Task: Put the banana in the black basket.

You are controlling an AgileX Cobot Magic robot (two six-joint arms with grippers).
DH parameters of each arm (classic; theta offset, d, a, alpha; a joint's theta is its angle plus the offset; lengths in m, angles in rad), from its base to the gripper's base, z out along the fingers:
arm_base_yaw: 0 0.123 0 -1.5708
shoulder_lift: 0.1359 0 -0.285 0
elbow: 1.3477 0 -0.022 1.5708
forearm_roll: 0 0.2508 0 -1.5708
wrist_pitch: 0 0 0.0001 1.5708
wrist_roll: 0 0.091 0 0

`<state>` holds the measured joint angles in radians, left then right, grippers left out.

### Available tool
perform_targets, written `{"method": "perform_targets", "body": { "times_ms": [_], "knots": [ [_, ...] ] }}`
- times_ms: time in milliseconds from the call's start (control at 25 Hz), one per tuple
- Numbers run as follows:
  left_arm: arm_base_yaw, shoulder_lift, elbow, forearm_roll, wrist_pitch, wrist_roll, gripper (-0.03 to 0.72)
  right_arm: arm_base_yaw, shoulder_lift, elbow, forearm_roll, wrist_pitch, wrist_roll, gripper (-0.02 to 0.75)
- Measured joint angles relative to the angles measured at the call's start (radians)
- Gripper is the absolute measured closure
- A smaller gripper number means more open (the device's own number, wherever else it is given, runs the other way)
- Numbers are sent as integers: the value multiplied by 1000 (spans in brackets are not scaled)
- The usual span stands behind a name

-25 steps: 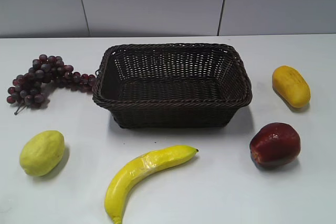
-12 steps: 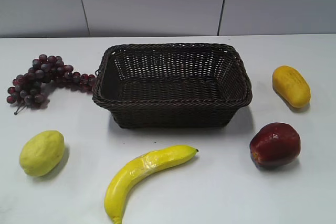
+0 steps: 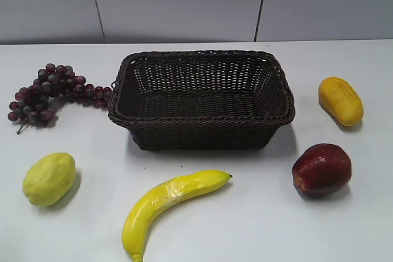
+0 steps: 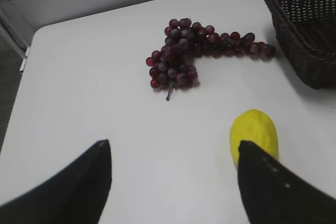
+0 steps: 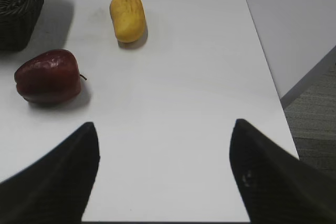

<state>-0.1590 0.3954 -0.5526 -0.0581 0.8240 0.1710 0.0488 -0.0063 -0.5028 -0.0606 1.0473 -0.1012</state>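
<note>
The bright-yellow banana (image 3: 169, 204) lies on the white table in front of the black basket (image 3: 199, 118), curved, with its dark tip toward the right. The basket is empty; its corner shows in the left wrist view (image 4: 307, 35) and in the right wrist view (image 5: 18, 9). Neither gripper shows in the exterior view. My left gripper (image 4: 173, 148) is open and empty above the table's left part, beside the lemon. My right gripper (image 5: 164, 129) is open and empty over the table's right front part. The banana is out of both wrist views.
Purple grapes (image 3: 52, 90) lie left of the basket, also in the left wrist view (image 4: 194, 51). A yellow-green lemon (image 3: 49, 178) lies front left. An orange-yellow mango (image 3: 340, 100) and a dark red apple (image 3: 321, 169) lie right. The table's right edge (image 5: 273, 93) is near.
</note>
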Motion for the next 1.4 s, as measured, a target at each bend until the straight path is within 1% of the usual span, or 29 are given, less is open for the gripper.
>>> {"method": "perform_targets", "body": {
  "times_ms": [120, 200, 280, 360, 440, 680, 800, 920, 1040, 1160, 1400],
  "knots": [
    [-2, 144, -19, -52, -47, 94, 175, 0, 0, 0, 0, 0, 0, 148],
    [-16, 234, -36, -76, -53, 144, 189, 0, 0, 0, 0, 0, 0, 148],
    [-46, 327, -62, -108, -50, 196, 195, 0, 0, 0, 0, 0, 0, 148],
    [-91, 408, -93, -119, -46, 216, 197, 0, 0, 0, 0, 0, 0, 148],
    [-154, 483, -126, -118, -45, 226, 197, 0, 0, 0, 0, 0, 0, 148],
    [-406, 720, -216, -114, -87, 211, 197, 0, 0, 0, 0, 0, 0, 148],
    [-508, 831, -246, -114, -127, 179, 197, 0, 0, 0, 0, 0, 0, 148],
    [-589, 943, -277, -114, -172, 163, 197, 0, 0, 0, 0, 0, 0, 148],
    [-641, 1047, -320, -114, -182, 153, 197, 0, 0, 0, 0, 0, 0, 148],
    [-674, 1152, -374, -111, -186, 150, 197, 0, 0, 0, 0, 0, 0, 148],
    [-681, 1345, -463, -60, -188, 150, 191, 0, 0, 0, 0, 0, 0, 148]
  ]
}}
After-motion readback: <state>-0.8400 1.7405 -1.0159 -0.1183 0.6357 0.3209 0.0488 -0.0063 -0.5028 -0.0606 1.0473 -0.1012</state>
